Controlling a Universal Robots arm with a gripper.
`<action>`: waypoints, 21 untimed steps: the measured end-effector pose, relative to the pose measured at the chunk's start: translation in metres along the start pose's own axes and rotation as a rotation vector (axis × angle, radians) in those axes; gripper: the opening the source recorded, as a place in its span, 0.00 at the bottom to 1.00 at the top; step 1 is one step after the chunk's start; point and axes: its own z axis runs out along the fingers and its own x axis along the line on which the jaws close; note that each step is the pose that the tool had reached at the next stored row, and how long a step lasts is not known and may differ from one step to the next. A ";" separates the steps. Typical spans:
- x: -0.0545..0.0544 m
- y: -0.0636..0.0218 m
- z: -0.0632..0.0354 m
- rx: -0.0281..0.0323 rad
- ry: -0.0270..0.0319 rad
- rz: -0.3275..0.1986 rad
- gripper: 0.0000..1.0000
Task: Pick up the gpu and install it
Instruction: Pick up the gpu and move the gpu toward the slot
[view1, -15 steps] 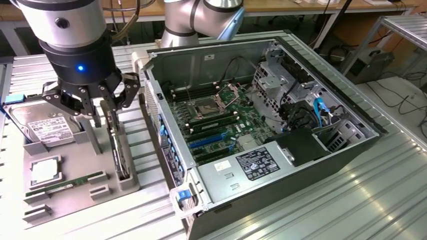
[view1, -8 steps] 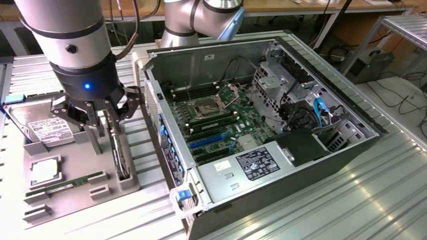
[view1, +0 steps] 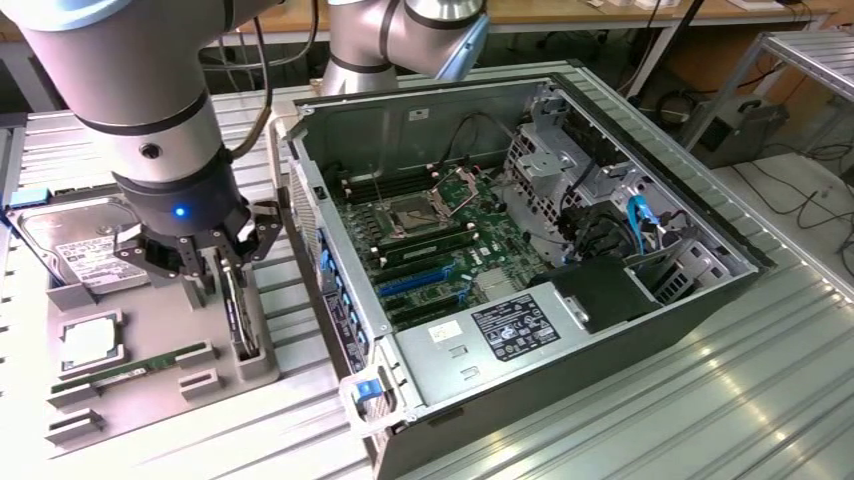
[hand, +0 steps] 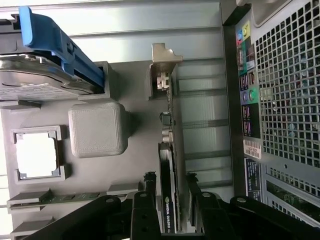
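The pincer (hand: 169, 181) stands wide astride the gpu (hand: 166, 150), which sits on edge in the tray (hand: 125, 170) between its fingers; closing off-centre could tilt the card; it might jam.

- Robotics lab: a robot arm (view1: 140, 110) is standing over a ribbed metal bench (view1: 694, 400).
- An opened computer case (view1: 400, 125) is lying there; cables (view1: 801, 205) are trailing behind.
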 end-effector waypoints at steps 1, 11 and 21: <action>0.000 -0.0001 0.0013 0.0000 -0.0006 0.000 0.36; 0.000 -0.0004 0.0075 -0.0001 -0.0025 0.000 0.36; 0.001 -0.0008 0.0162 -0.0011 -0.0024 0.000 0.36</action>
